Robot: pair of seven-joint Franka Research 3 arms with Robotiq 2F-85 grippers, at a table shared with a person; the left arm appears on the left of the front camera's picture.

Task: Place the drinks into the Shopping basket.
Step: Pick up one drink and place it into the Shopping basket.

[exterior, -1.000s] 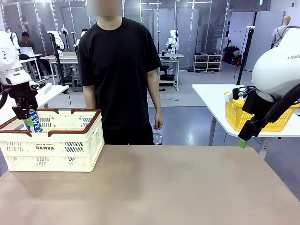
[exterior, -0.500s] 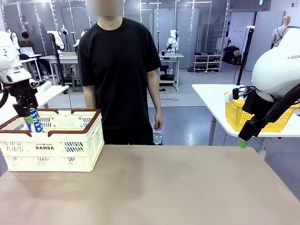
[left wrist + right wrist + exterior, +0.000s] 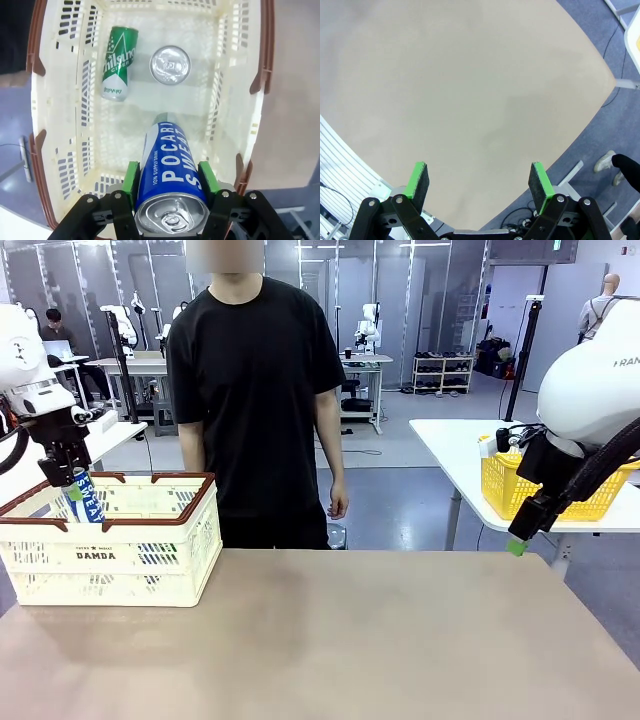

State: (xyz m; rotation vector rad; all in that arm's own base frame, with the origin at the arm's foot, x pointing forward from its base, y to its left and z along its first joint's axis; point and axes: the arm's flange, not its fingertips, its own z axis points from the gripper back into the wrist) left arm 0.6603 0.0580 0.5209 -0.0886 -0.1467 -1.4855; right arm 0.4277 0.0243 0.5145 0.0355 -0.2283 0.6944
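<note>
My left gripper (image 3: 74, 486) hangs over the left end of the cream Shopping basket (image 3: 110, 555), shut on a blue-and-white drink can (image 3: 87, 502) that tilts with its lower end below the brown rim. In the left wrist view the green pads (image 3: 131, 181) clamp this blue can (image 3: 169, 162) just under its silver top. Below it, on the basket's floor (image 3: 150, 125), a green can (image 3: 120, 62) lies on its side. Beside that a second can (image 3: 170, 65) stands upright, silver top showing. My right gripper (image 3: 518, 540) hangs open and empty off the table's right edge, and its wrist view shows the jaws (image 3: 479, 182) wide apart over bare tabletop.
A person in a black shirt (image 3: 255, 390) stands at the far side of the table, arms down. A yellow mesh basket (image 3: 500, 485) sits on a white side table behind my right arm. The brown tabletop (image 3: 330, 640) stretches bare from the basket to the right edge.
My left gripper has shifted slightly right and up with the blue can, which now leans more. The right arm and the person have not moved.
</note>
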